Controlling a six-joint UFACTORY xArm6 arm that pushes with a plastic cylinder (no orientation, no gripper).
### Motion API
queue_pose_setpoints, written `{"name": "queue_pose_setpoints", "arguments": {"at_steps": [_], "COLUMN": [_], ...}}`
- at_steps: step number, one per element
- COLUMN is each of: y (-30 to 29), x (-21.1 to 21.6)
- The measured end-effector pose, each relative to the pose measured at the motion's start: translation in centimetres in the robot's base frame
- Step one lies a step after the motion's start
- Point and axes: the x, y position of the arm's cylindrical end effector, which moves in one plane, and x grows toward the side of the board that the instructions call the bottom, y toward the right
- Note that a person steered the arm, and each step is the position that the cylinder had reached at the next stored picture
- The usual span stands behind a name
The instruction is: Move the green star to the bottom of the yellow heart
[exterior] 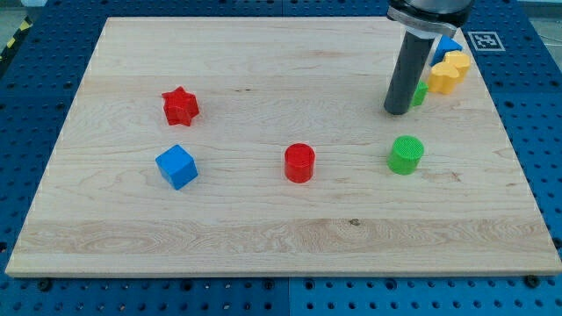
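Note:
The green star [421, 92] sits near the view's top right, mostly hidden behind my rod; only a small green part shows at the rod's right side. The yellow heart [457, 63] lies just up and right of it, near the board's right edge. A second yellow block [442, 77] sits just up and right of the heart; its shape is unclear. My tip [397, 111] rests on the board, touching or almost touching the star's left side.
A blue block [449, 46] sits above the yellow heart. A green cylinder [406, 154] lies below my tip. A red cylinder [299, 162], a blue cube [176, 166] and a red star [180, 106] lie to the view's left on the wooden board [263, 237].

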Motion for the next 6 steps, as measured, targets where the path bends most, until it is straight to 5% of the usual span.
{"name": "queue_pose_setpoints", "arguments": {"at_steps": [2,6], "y": [-1.6,1.7], "x": [-4.3,-4.0]}}
